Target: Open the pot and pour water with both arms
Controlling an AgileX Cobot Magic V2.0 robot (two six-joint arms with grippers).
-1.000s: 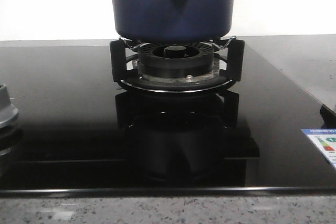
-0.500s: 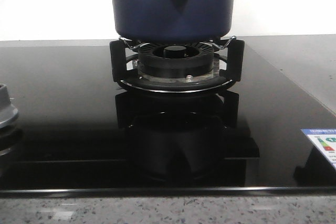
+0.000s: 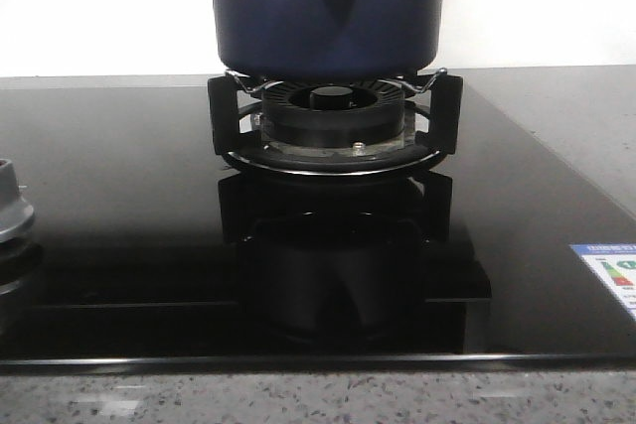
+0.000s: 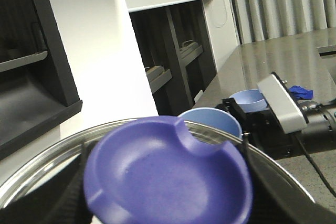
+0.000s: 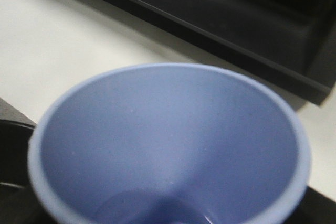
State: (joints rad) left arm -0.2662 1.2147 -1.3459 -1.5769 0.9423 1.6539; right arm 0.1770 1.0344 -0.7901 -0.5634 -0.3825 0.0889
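The pot (image 3: 328,7) looks smooth and matt dark blue, the stove top (image 3: 119,206) is shiny black glass, and the cup (image 5: 168,145) looks smooth.

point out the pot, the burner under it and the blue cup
pot (image 3: 298,17), front view, on its dark blue wall left of the dimple
burner (image 3: 333,99), front view, on the black cap at its centre
blue cup (image 5: 173,129), right wrist view, on its inner wall

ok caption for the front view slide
Navy pot sitting on the burner grate of a glossy black cooktop, no arms in view.
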